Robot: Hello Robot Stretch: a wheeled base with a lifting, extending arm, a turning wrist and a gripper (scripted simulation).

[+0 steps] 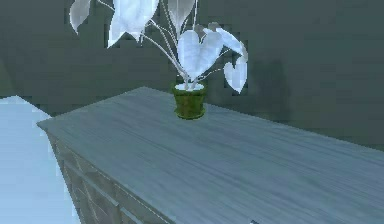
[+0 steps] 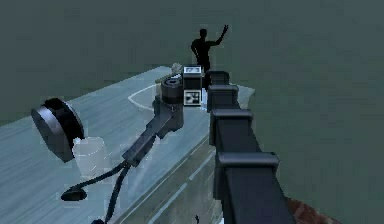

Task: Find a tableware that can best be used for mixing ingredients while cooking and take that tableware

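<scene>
- Plainly, the likeliest mixing vessel is the dark round thing [image 2: 55,125], bowl-like with a pale rim. It sits toward the left end of the counter top [image 2: 120,100] in the arm side view, and its shape is too coarse to name for sure.
- It looks tipped on its side rather than standing mouth-up, though that is a guess.
- The gripper [image 2: 88,205] slants from the arm [image 2: 240,160] down toward the view's lower left, its fingertips near the counter top's near edge.
- From the fingertips, the dark round thing lies up and a little left, farther across the counter top, with a clear cup [image 2: 90,155] between them.
- Whether the gripper holds anything, or how its fingers are set, cannot be told, because the cup and counter top lie behind its far end.
- Any reach, I judge, must pass the clear cup without knocking it.
</scene>
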